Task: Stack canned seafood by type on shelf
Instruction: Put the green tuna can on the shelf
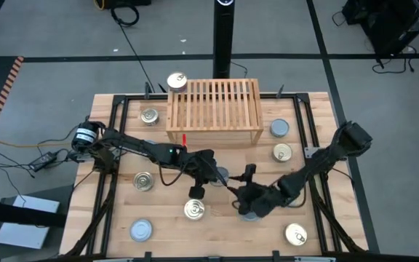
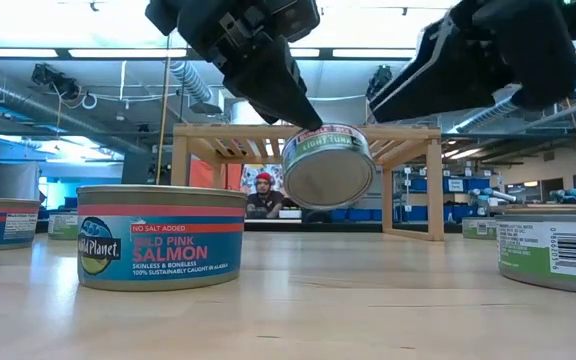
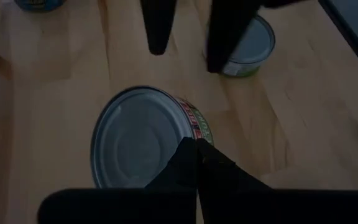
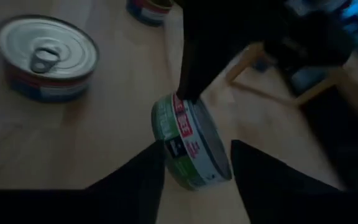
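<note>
A green-and-red labelled tuna tin (image 2: 328, 165) with a plain silver end (image 3: 138, 137) is in the air, tipped on edge, near the table's middle. My left gripper (image 1: 213, 175) is shut on it. My right gripper (image 4: 197, 155) is open, one finger on each side of this tin (image 4: 191, 146); I cannot tell whether they touch it. The light-wood slatted shelf (image 1: 213, 109) stands at the far middle of the table. Other tins rest flat on the table: a salmon tin (image 2: 160, 235), a gold pull-tab one (image 1: 195, 209) and a silver one (image 1: 142, 231). My left gripper pinches the tuna tin by its rim (image 3: 191, 127) between both fingers, at the top of the tilted tin (image 2: 318, 130). The fingers slant down from above and from the table's left. The tin hangs below them, lifted clear of the table, its flat ends nearly upright.
More tins lie around: two left of the shelf (image 1: 149, 115) (image 1: 143, 180), two right of it (image 1: 279, 129) (image 1: 283, 153), one at the near right (image 1: 296, 233), a green one under my right gripper (image 3: 247, 43). A gold-lidded tin (image 1: 176, 80) sits at the shelf's far left corner.
</note>
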### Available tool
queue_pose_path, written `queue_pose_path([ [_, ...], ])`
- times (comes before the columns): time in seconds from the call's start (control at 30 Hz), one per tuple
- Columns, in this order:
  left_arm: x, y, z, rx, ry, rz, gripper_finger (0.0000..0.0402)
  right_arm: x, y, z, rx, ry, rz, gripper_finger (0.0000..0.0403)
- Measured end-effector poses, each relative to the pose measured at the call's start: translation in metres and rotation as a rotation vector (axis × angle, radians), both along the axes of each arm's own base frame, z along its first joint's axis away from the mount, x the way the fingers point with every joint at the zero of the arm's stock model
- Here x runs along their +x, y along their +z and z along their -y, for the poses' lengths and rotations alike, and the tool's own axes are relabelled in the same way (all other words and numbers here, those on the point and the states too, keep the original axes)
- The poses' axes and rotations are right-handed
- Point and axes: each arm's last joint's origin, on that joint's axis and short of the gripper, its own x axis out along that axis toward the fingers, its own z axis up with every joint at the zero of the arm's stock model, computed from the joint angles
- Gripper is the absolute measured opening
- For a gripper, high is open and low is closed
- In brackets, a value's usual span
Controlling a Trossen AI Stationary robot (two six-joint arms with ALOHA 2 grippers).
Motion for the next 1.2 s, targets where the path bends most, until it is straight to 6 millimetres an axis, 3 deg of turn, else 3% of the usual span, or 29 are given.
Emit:
queue_pose_path([
  [0.23,0.000,0.000,0.000,-0.014,-0.008,0.003,0.0000,0.020,-0.011,-0.013,-0.106,0.008,-0.045,0.0258],
  [0.43,0.000,0.001,0.001,-0.017,-0.006,0.005,0.0000,0.033,-0.018,-0.013,-0.159,-0.005,-0.105,0.0271],
  [0.8,0.002,0.003,0.002,-0.048,-0.016,0.032,0.0000,0.039,-0.018,-0.003,-0.050,-0.006,-0.123,0.0213],
  [1.03,0.003,0.005,0.003,-0.058,-0.026,0.053,0.0000,0.040,-0.018,-0.003,-0.050,0.001,-0.127,0.0155],
  [1.2,0.004,0.005,0.003,-0.058,-0.026,0.054,0.0000,0.039,-0.019,-0.003,-0.052,0.001,-0.129,0.0149],
])
